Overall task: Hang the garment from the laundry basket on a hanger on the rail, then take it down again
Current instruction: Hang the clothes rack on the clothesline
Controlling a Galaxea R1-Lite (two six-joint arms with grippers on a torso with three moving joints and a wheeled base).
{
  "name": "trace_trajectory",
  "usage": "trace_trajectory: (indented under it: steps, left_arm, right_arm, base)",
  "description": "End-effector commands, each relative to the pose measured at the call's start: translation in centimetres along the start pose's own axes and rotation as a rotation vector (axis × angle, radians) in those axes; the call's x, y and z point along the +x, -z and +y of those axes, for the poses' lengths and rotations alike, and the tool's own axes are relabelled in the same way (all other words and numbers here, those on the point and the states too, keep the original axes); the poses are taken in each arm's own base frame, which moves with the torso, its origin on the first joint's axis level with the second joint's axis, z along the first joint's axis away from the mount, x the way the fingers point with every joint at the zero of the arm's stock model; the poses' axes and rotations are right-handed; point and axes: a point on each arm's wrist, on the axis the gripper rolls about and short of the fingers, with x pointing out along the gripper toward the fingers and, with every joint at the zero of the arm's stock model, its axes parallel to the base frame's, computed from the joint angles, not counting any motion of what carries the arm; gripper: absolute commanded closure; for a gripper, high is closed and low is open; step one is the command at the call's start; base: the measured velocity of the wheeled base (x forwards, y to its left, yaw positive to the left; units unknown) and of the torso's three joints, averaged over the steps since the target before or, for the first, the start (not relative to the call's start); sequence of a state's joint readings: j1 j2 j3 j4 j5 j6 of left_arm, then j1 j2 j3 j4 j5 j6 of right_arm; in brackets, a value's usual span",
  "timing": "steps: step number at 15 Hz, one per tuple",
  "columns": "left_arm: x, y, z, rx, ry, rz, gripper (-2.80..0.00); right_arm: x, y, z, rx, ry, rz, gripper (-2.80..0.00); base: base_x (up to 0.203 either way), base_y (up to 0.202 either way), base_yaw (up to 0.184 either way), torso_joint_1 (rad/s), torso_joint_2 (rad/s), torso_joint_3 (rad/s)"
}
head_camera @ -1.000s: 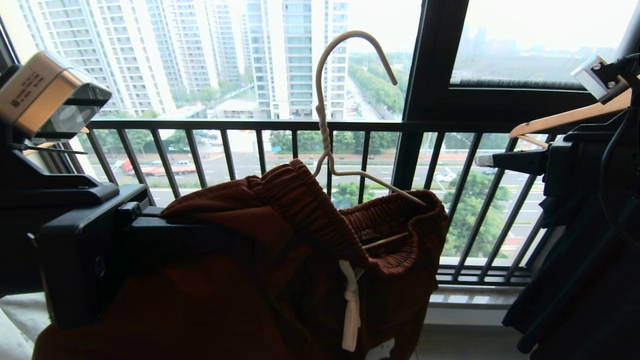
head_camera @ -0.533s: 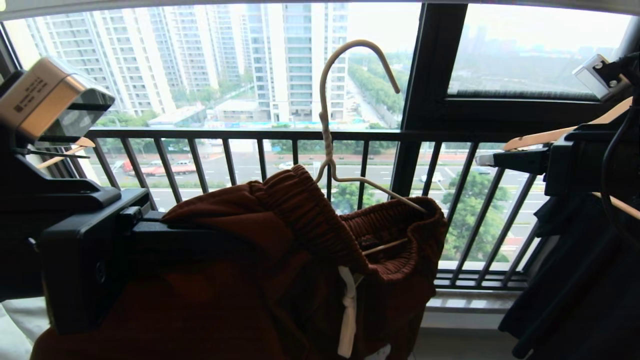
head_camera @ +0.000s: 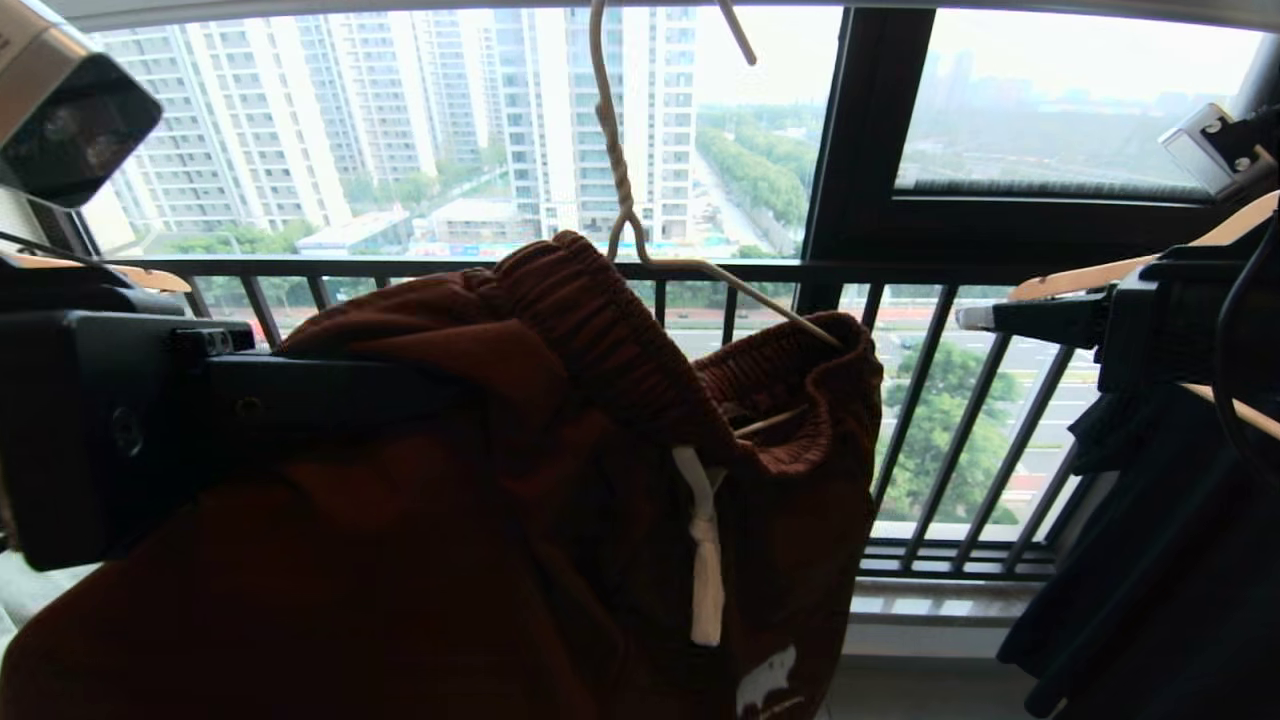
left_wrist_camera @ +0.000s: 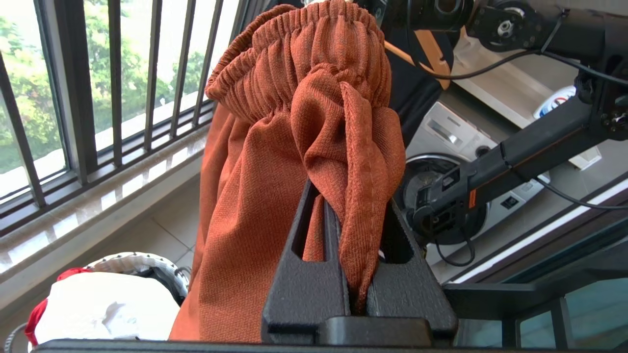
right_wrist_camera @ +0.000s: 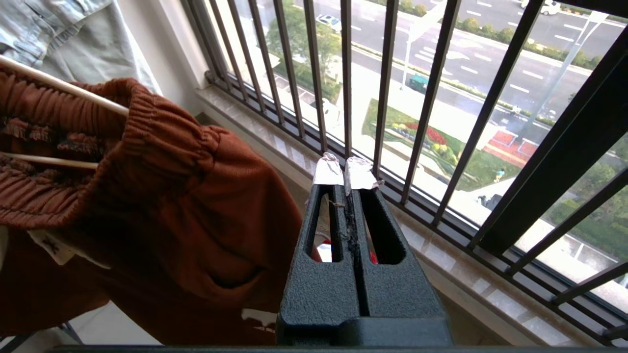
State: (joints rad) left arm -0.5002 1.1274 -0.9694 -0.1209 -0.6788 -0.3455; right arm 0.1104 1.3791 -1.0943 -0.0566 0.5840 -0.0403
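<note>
The left gripper (left_wrist_camera: 351, 215) is squeezed tight on a bunch of the garment (left_wrist_camera: 274, 162), holding it up in front of the balcony bars (head_camera: 930, 400). The cream hanger (head_camera: 640, 230) sits inside the waistband. The right gripper (right_wrist_camera: 343, 171) is pressed shut with nothing in it, just beside the garment

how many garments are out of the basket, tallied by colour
rust-brown shorts: 1
pale blue denim garment: 1
black garment: 1
total: 3
</note>
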Motion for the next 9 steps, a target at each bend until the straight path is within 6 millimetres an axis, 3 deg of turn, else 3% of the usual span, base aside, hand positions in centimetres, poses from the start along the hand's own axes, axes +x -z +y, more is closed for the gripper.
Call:
trace_trajectory:
  steps: [1,9]
  left_arm:
    - [-0.14,-0.22,-0.22,0.004,0.006,-0.008,0.0]
    - [-0.11,-0.28,-0.23,0.002,0.007,-0.009,0.0]
  right_arm:
    - [0.02,0.14,0.0,0.001,-0.005,0.004,0.0]
    - [-0.12,0.24,0.08,0.002,-0.004,0.004,0.0]
  base:
    - [0.0,0.0,0.0,0.0,0.0,0.0]
    - [0.0,0.0,0.0,0.0,0.0,0.0]
